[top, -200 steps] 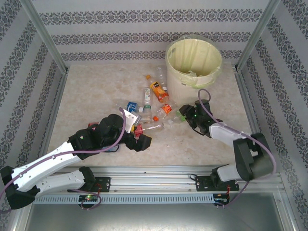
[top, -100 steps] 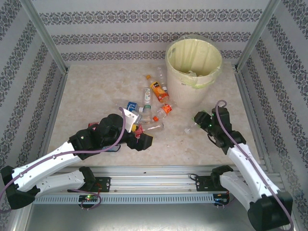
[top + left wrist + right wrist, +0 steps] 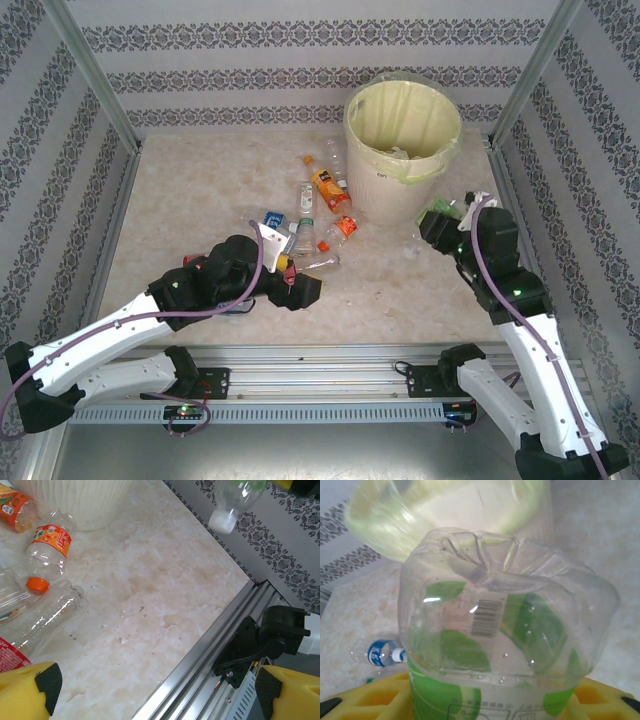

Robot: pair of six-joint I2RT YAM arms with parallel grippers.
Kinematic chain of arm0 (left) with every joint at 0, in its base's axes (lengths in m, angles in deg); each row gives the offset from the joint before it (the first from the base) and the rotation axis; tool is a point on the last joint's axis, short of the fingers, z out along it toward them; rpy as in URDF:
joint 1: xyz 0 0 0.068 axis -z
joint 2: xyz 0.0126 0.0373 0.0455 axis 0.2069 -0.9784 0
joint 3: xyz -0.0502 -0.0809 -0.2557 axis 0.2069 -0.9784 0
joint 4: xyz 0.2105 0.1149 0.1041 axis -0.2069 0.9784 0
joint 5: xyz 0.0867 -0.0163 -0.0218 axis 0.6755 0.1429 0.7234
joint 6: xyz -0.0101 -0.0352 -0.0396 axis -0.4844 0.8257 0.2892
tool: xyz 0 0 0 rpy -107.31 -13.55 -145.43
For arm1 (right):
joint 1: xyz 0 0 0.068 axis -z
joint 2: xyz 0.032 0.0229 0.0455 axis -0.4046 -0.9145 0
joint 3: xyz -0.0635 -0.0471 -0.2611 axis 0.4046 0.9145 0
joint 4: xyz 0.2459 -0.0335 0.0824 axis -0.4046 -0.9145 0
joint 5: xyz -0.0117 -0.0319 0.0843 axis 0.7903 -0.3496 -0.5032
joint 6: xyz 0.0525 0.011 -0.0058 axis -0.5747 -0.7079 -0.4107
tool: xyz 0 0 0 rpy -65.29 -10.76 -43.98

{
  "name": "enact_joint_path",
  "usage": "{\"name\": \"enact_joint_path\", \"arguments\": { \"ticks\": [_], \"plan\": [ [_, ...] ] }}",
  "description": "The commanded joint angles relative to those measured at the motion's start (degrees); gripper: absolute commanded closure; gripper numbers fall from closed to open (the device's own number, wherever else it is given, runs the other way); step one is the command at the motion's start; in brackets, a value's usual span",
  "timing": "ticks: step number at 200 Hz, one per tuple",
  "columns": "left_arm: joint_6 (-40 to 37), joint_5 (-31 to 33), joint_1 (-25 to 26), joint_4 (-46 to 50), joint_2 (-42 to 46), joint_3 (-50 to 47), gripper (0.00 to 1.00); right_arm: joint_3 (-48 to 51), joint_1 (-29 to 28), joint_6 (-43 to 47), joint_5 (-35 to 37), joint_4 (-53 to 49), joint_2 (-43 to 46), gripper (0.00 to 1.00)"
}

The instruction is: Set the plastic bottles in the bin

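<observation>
Carrying a clear plastic bottle with a green leaf label (image 3: 505,625), clamped in the right pincer (image 3: 446,222) and lifted off the marbled beige tabletop (image 3: 200,190), right of centre in the overhead frame, just beside the wall of the large round cream-white bin with a pale yellow bag liner (image 3: 382,192). Not yet over the rim, so lift higher and swing up and left in the frame until well inside the opening before letting go. Avoid clipping the liner's edge or releasing early; likely to bounce off, being light and empty. Raised and folded at the elbow on the right side, wrist turned toward the bin. On the left, stretched high above the tabletop, with the left pincer (image 3: 304,290) spread wide on nothing, just beside the heap of remaining clear bottles (image 3: 318,212) at mid-frame.
</observation>
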Motion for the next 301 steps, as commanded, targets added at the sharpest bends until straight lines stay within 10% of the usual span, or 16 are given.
{"name": "enact_joint_path", "arguments": {
  "ticks": [1, 174, 301],
  "plan": [
    [1.13, -1.2, 0.34, -3.62, -0.12, -0.5, 0.0, -6.26, 0.26, 6.34, 2.6, -0.23, -2.11, 0.46],
    [4.7, 0.62, 0.25, -10.29, -0.03, -1.39, 0.0, -48.86, 1.66, 12.02, 6.53, 0.97, -38.88, 0.47],
    [6.17, 4.48, 0.25, -10.83, 1.19, -1.97, 0.0, -73.0, 3.32, 11.19, 1.57, -18.35, -65.58, 0.47]
  ]
}}
